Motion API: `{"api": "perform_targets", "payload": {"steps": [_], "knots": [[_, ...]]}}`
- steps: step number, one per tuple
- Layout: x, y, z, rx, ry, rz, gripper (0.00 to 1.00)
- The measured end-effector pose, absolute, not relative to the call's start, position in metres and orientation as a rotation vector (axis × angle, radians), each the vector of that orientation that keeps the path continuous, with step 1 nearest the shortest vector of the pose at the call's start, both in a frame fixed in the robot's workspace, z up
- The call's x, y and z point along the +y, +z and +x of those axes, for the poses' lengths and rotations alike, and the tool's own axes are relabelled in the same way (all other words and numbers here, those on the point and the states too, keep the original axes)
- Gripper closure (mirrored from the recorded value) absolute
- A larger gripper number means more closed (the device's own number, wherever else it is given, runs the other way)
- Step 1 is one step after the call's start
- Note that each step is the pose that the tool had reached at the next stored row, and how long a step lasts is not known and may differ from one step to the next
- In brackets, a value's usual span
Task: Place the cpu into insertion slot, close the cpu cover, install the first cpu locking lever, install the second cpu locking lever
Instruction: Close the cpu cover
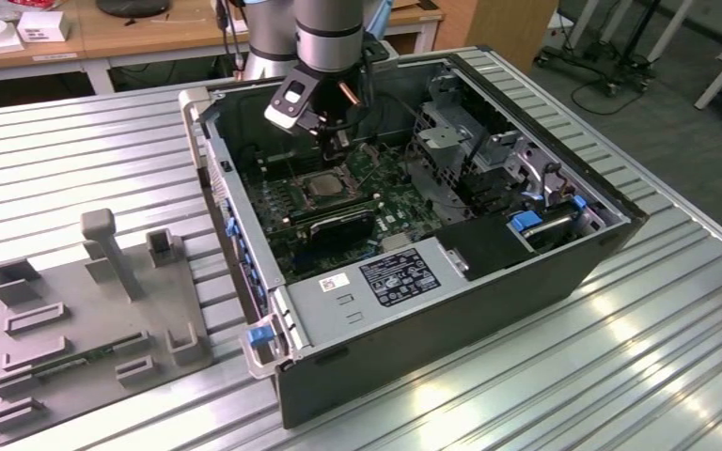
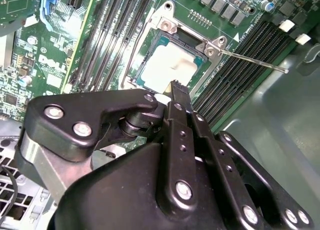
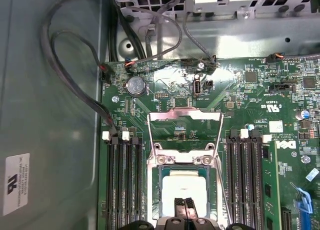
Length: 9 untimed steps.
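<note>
A ribbed, silvery metal table (image 1: 662, 329) carries a big black desktop computer case (image 1: 462, 310) lying on its side with the panel off. Close beside the case, toward the exterior view's left, lies a flat grey fixture plate (image 1: 79, 329) with upright blocks. Inside the case sits the green motherboard (image 3: 260, 98), and the grey robot arm (image 1: 330, 33) reaches down over it.

The black gripper (image 3: 184, 206) hangs just above the board. Its two narrow fingers (image 3: 179, 205) are pressed together with nothing visibly between them.

The cpu cover (image 3: 185, 117), a thin silvery frame with a square window, stands swung open. Its hinge edge is on the side of the socket away from the fingers, and its free edge points away from them.

The insertion slot (image 3: 161, 190) is a square socket between banks of long black memory slots (image 3: 122, 185). The cpu (image 3: 186, 186), a flat square chip with a pale grey metal face, lies seated in it face up. Being square, it has no long axis; its edges run parallel to the memory slots. The fingertips sit over the cpu's edge farthest from the hinge.

In the second wrist view a thin metal lever rod (image 2: 255, 61) juts out from a socket corner.
</note>
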State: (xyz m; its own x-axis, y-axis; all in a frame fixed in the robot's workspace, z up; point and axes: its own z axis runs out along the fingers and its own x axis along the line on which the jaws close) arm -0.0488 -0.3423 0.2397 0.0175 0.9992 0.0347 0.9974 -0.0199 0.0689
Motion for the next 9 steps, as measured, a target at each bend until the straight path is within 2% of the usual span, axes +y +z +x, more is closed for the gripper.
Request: {"api": "perform_targets", "payload": {"steps": [9], "knots": [[-0.3422,0.2446,-0.0487,2.182,0.114,2.223,0.9]]}}
